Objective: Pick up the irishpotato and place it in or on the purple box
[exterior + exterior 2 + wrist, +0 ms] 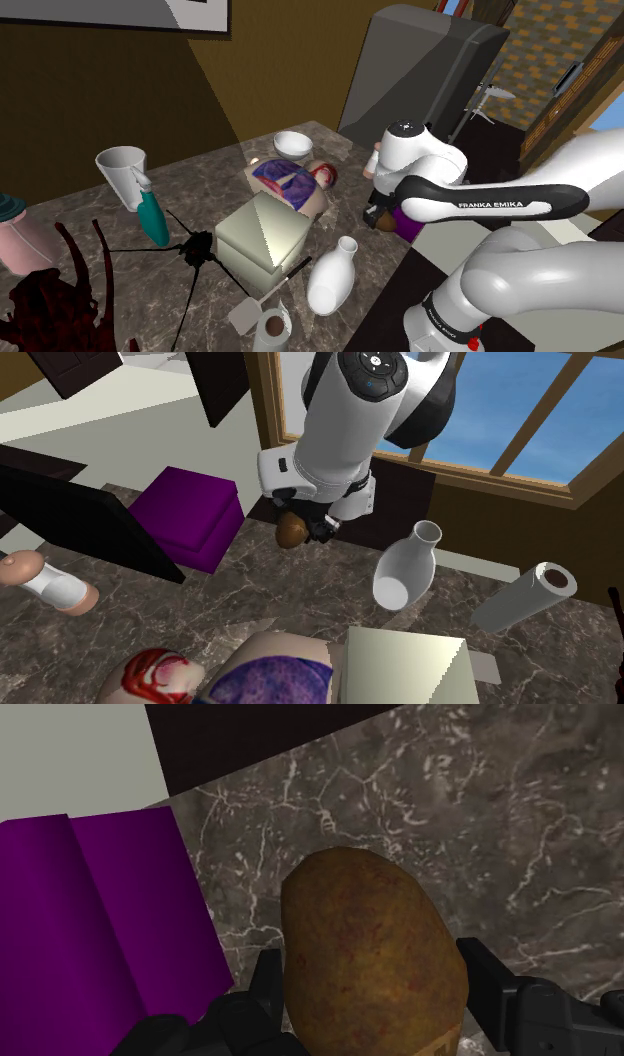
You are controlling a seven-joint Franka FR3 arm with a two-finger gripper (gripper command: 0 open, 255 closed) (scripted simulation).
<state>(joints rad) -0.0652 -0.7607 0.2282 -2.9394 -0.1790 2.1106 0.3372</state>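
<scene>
A brown potato (370,954) sits clasped between my two black fingers (485,976); my gripper (375,999) is shut on it. In the second exterior view the potato (291,532) hangs under the gripper (306,530), just beside the right edge of the purple box (185,517), over the marble table top. The purple box (100,924) lies close beside the potato, with a strip of marble between them. In the shoulder view the arm hides most of the gripper (381,216) and of the purple box (408,224) at the table's near right edge.
A white vase (405,567) stands close to the gripper, a paper roll (525,597) beyond it. A pale box (262,236), a doll (295,183), a white bowl (292,144) and a teal spray bottle (152,212) crowd the table's middle. A dark panel (80,517) stands by the purple box.
</scene>
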